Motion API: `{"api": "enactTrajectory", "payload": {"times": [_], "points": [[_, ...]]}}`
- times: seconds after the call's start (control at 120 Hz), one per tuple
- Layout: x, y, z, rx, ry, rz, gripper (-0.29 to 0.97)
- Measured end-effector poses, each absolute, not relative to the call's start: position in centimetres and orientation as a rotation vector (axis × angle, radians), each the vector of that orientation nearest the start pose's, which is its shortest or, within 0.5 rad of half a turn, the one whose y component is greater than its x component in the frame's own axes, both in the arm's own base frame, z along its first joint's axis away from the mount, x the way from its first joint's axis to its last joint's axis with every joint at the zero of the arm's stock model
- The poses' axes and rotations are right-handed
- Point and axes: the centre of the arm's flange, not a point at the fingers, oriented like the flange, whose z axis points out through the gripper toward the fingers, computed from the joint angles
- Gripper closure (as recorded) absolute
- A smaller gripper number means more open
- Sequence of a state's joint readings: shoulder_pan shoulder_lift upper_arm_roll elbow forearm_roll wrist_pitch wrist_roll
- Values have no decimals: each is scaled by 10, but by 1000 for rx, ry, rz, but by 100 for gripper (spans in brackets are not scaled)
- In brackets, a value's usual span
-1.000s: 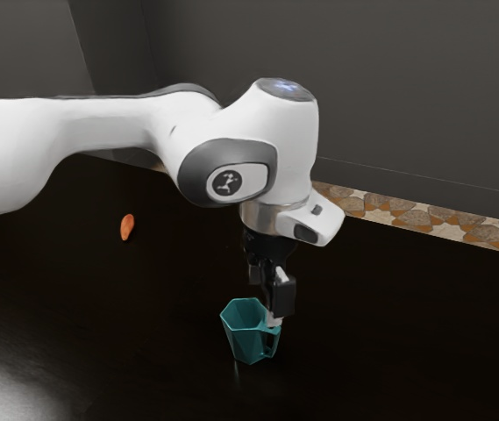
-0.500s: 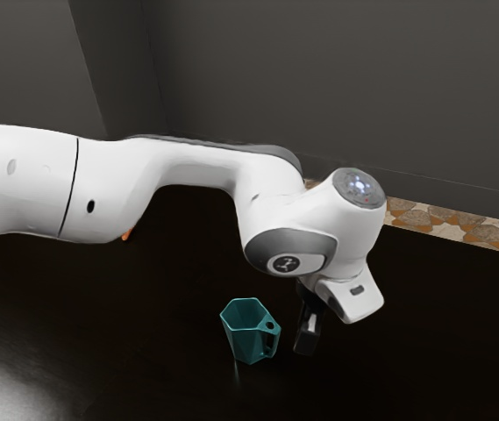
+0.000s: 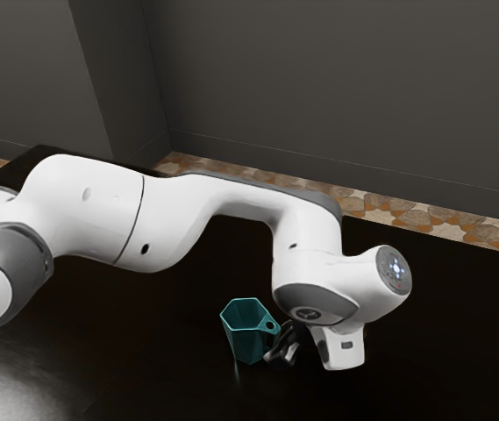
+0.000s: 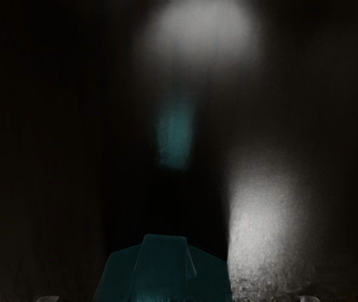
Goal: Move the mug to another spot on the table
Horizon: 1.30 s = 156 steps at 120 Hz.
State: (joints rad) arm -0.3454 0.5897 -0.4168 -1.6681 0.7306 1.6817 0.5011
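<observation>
**Jaws.** Black, low over the counter (image 3: 100, 377), tucked under the white hand (image 3: 341, 346). They sat at the handle (image 3: 271, 326) of the mug (image 3: 247, 331), on the exterior view's right of it. Dark on dark, so I could not tell whether they stood apart, together, or clamped on the handle, nor whether they touched it.

**Mug.** Teal, faceted sides, upright, mouth up. It stood on the counter with its base down, near the front edge of the exterior view. The handle pointed toward the jaws and the exterior view's right. In the wrist view the mug (image 4: 166, 270) showed as a blurred teal shape just under the hand.

**Counter.** Dark and glossy. In the wrist view its surface (image 4: 40, 157) carried a faint teal reflection (image 4: 175, 141) beyond the mug, and two pale patches of light.

**Arm.** The arm (image 3: 188, 215) was white with grey joints. It entered from the exterior view's left, ran across above the counter, and bent down at the wrist to the mug's right side.

**Surroundings.** A strip of patterned brown floor (image 3: 424, 215) lay behind the counter. A dark wall (image 3: 363, 88) rose beyond it.
</observation>
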Motion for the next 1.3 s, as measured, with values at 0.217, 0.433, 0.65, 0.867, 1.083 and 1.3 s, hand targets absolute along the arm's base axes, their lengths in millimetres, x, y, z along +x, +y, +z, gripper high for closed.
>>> {"api": "enactTrajectory", "payload": {"times": [0.217, 0.433, 0.65, 0.867, 1.083, 1.3], "points": [[513, -360, 240, -1774, 1789, 624, 37], [513, -359, 231, -1752, 1794, 632, 47], [515, -355, 230, -1745, 1783, 638, 58], [517, -351, 230, -1743, 1771, 649, 66], [520, -347, 232, -1737, 1752, 659, 70], [535, -329, 246, -1768, 1689, 683, 70]]}}
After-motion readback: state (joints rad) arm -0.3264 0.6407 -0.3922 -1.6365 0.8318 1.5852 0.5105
